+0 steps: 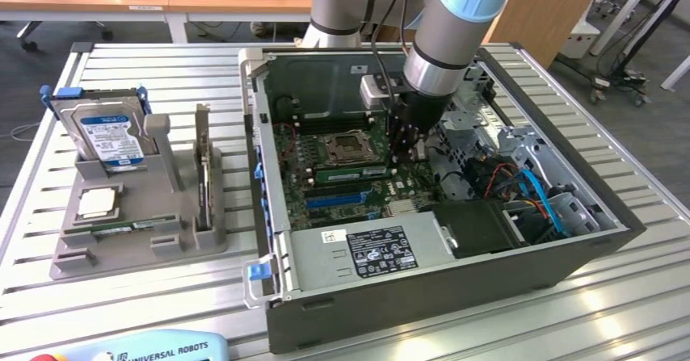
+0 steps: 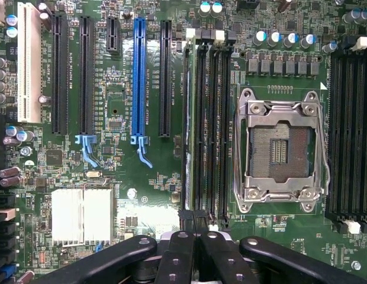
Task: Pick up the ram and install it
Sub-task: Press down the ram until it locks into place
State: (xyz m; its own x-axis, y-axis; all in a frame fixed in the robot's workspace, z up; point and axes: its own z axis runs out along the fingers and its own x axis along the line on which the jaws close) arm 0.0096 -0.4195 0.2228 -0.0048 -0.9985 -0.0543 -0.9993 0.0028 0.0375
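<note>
The arm is reaching down into the open case (image 1: pixel 453 240), which is lying on its side on the counter (image 1: pixel 161 78) so the motherboard (image 1: pixel 356 175) is facing up and everything can be reached from above. The gripper (image 2: pixel 195 228) is sitting fully closed, fingers pressed together, right over the bank of memory slots (image 2: pixel 207 118) beside the empty processor socket (image 2: pixel 282 151). I can't make out anything pinched between its fingers.

In the wrist view a ram (image 2: pixel 187 118) appears to be sitting in the slot nearest the expansion slots, standing on edge, with the closed fingertips directly at its near end. My guess is the fingers are being kept shut so they work as a blunt pusher, pressing the stick down into its slot rather than gripping it, though whether it is fully seated I can't tell.

Over on the exterior view's left, the grey fixture (image 1: pixel 140 216) is holding the other parts upright or flat in their own recesses, so each one can be grabbed cleanly: the hard drive (image 1: pixel 108 135) standing at the back, the processor (image 1: pixel 95 203) lying flat, and another green stick (image 1: pixel 113 229) lying just in front of it.
</note>
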